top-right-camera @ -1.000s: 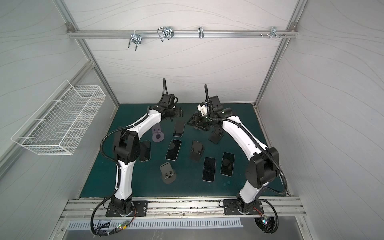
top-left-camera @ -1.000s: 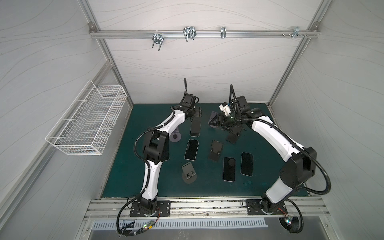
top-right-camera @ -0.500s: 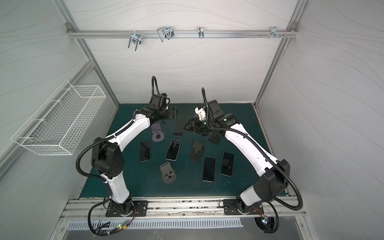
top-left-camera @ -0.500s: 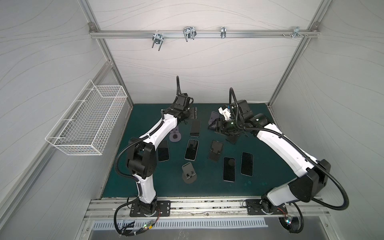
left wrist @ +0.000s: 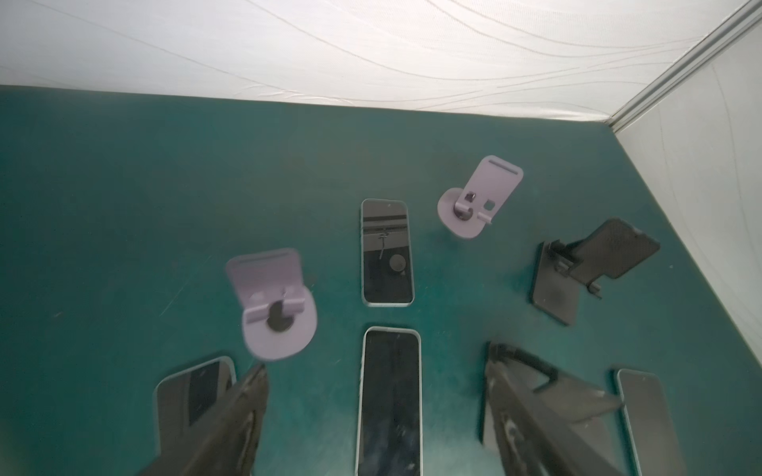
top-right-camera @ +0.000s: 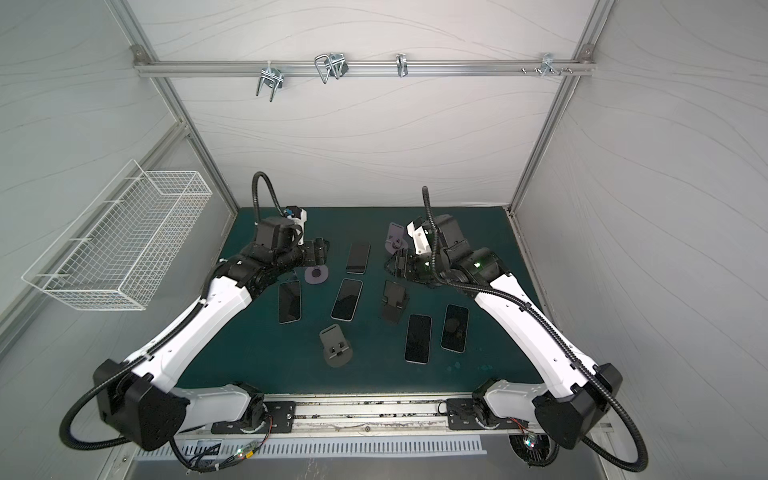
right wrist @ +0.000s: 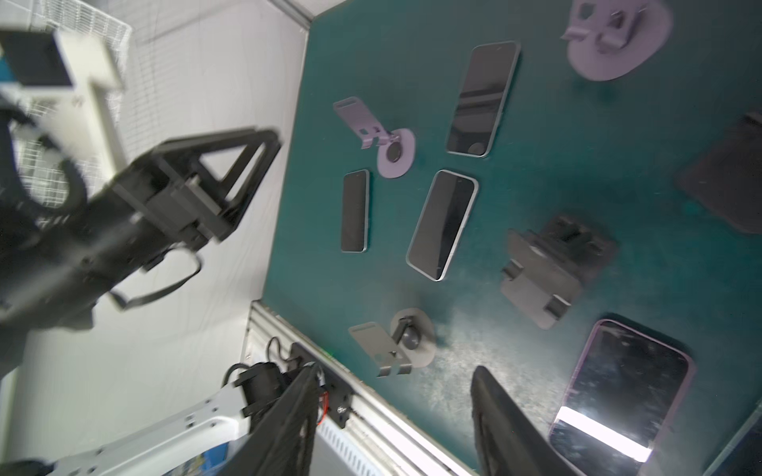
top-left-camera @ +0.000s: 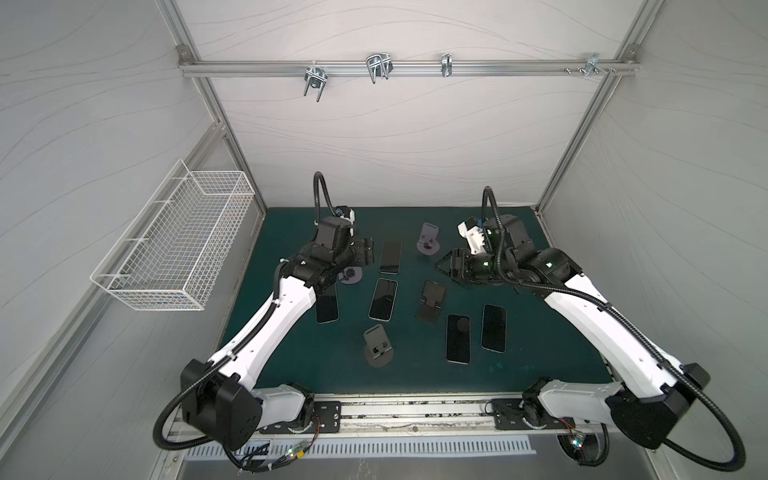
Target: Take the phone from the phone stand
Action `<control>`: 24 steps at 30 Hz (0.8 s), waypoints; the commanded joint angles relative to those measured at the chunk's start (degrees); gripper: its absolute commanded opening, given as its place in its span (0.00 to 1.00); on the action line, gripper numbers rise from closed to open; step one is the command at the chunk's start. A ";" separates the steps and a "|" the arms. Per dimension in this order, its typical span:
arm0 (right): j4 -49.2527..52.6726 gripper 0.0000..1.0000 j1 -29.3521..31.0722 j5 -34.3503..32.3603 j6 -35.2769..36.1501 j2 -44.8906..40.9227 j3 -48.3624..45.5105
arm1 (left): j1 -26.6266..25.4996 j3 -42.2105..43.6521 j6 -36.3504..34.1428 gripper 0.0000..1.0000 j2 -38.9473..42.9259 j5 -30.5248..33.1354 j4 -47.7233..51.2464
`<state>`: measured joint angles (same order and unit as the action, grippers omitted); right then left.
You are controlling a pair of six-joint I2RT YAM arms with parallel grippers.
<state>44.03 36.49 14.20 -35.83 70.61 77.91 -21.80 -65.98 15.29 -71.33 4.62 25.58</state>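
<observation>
- White quilted walls (top-left-camera: 395,137) box in a dark green worktop (top-left-camera: 291,370). A wire basket (top-left-camera: 178,241) hangs on the wall at the left of both top views.
- Five phones lie flat on the worktop, dark faces up, and none rests on a stand.
- At centre are the rear phone (top-left-camera: 390,257) and, just below it, the centre phone (top-left-camera: 383,299). The left phone (top-left-camera: 327,309) is partly under my left arm (top-left-camera: 286,316).
- At lower right a pair lies side by side, the inner phone (top-left-camera: 458,338) and the outer phone (top-left-camera: 493,328).
- Stands sit among them: a rear purple stand (top-left-camera: 428,240) at upper centre and a left purple stand (top-left-camera: 352,276) half hidden by my left wrist.
- A black stand (top-left-camera: 432,301) is at centre, and a grey stand (top-left-camera: 376,347) lies toward the bottom of the frame.
- A second black stand (left wrist: 593,268) shows in my left wrist view, its back plate raised.
- My left jaws hang above the worktop just left of the rear phone. They are spread apart, with nothing between the fingers (left wrist: 231,424).
- My right jaws sit right of centre in both top views, pointing left, near the rear purple stand. Their fingers (right wrist: 507,428) are parted and grip nothing.
- Both wrist views are somewhat blurred.
</observation>
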 commanded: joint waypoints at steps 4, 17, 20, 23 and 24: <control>-0.63 0.60 -1.24 -7.45 4.89 -5.54 -6.59 | 0.01 12.80 0.09 0.85 14.81 6.84 -1.77; -14.09 0.69 -9.92 -26.16 15.27 -10.64 -16.93 | 0.26 30.08 -4.42 0.90 26.51 26.48 -14.65; -20.16 0.70 -12.58 -34.70 17.34 -11.08 -19.43 | 1.26 29.37 -6.76 0.91 23.88 29.15 -17.42; -31.14 0.68 -15.04 -40.67 21.23 -12.04 -25.32 | 3.63 30.04 -9.02 0.91 20.79 29.32 -22.61; -36.09 0.67 -16.11 -42.20 22.81 -12.30 -27.81 | 5.04 30.24 -9.26 0.91 19.56 28.85 -23.92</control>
<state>21.54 22.20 -18.37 -18.61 59.51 54.33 -19.18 -35.46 8.86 -49.89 30.37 9.72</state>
